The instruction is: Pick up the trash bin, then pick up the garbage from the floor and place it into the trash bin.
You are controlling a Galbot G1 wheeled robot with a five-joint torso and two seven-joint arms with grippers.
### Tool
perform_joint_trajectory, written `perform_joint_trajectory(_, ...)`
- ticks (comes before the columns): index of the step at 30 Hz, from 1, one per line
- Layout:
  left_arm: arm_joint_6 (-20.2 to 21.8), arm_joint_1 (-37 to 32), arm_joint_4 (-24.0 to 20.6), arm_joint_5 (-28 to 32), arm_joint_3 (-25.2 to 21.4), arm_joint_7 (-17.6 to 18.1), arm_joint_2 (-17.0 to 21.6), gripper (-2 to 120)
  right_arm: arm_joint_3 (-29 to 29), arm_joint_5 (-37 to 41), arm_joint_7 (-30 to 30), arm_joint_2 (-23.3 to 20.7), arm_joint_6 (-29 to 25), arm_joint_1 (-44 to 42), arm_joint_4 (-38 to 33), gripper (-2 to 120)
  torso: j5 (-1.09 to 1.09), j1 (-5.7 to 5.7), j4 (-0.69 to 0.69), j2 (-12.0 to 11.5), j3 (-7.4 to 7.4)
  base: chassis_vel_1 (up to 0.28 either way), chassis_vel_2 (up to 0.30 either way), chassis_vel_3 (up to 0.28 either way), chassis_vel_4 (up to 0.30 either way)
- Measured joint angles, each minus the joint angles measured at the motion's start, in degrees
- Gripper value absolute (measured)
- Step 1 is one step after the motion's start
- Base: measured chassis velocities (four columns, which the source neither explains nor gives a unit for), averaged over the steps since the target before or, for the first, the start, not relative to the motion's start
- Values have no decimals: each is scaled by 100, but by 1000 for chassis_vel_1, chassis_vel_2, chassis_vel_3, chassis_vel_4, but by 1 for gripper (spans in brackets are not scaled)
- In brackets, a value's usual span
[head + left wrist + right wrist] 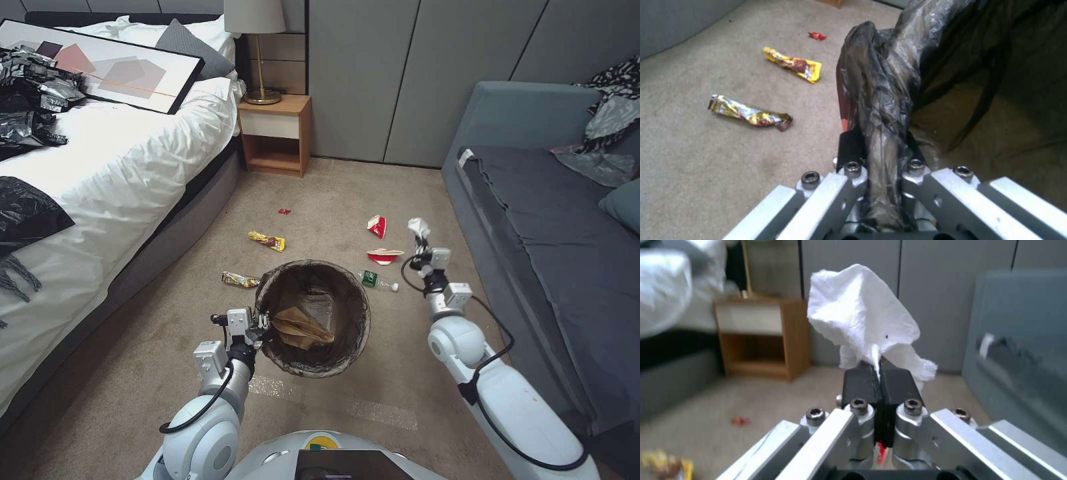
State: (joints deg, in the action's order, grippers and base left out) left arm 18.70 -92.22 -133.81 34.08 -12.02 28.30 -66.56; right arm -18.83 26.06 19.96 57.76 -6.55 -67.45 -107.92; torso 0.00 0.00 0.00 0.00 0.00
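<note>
On the robot's left stands a bed (127, 167) with white sheets, carrying crinkled black plastic bags (30, 93) and a framed abstract print (110, 63). Beyond its corner is a wooden nightstand (275, 133) with a brass-stemmed lamp (257, 40).

On the tan carpet lie two yellow-gold snack wrappers, one (241, 280) just beside the bin's left side, the other (267, 241) farther out; their printing is too small to read. A tiny red scrap (285, 211) lies beyond them.

The left gripper (261, 325) has its jaws pressed together on the left rim of the trash bin (347, 300), pinching the dark liner folded over the edge; the left wrist view shows the black pads (849, 146) clamped either side of the bunched plastic. The bin sits in the middle before the robot, and whether it rests on the carpet or is lifted cannot be told. Inside it lies a tan folded paper (300, 327).

Right of the bin lies a small clear bottle (377, 281) with a green label, its writing illegible. Past it are two crushed red-and-white paper cups, one (385, 255) flattened, one (377, 226) farther off.

The right gripper (419, 241) is raised to the right of the bin, jaws squeezed together on a crumpled white tissue (862, 313) that stands up above the pads. A grey sofa (553, 253) runs along the right
</note>
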Motion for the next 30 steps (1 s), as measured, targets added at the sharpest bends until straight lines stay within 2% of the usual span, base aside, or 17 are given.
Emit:
perform_joint_trajectory(5, 9, 2, 46, 7, 25, -2, 19, 2, -60, 153, -125, -197, -104, -228, -1127, 0, -1, 0, 0, 0, 0, 0, 0, 0, 0)
perform_joint_trajectory(13, 32, 40, 85, 22, 40, -5, 11, 2, 76, 289, -638, -460, -227, -568, -2026, 0, 1, 0, 0, 0, 0, 0, 0, 0, 0)
perform_joint_trajectory(18, 48, 44, 90, 48, 44, -5, 7, 2, 139, 310, -899, -592, -303, -715, -2215, 0, 0, 0, -1, 0, 0, 0, 0, 0, 0)
perform_joint_trajectory(19, 67, 48, 94, 74, 55, -4, 6, 2, 217, 332, -1146, -738, -354, -868, -2360, 0, -1, 0, -2, 0, 0, 0, 0, 0, 0)
perform_joint_trajectory(22, 84, 64, 97, 91, 70, -4, 2, 2, 317, 333, -1400, -934, -393, -1017, -2470, 0, 1, 0, -1, 0, -1, 0, 0, 0, 0)
perform_joint_trajectory(30, 108, 104, 101, 110, 90, -3, -52, 2, 654, 164, -2055, -1468, -576, -1325, -2438, 0, 0, 0, 0, 0, 0, 0, 0, 0, 0)
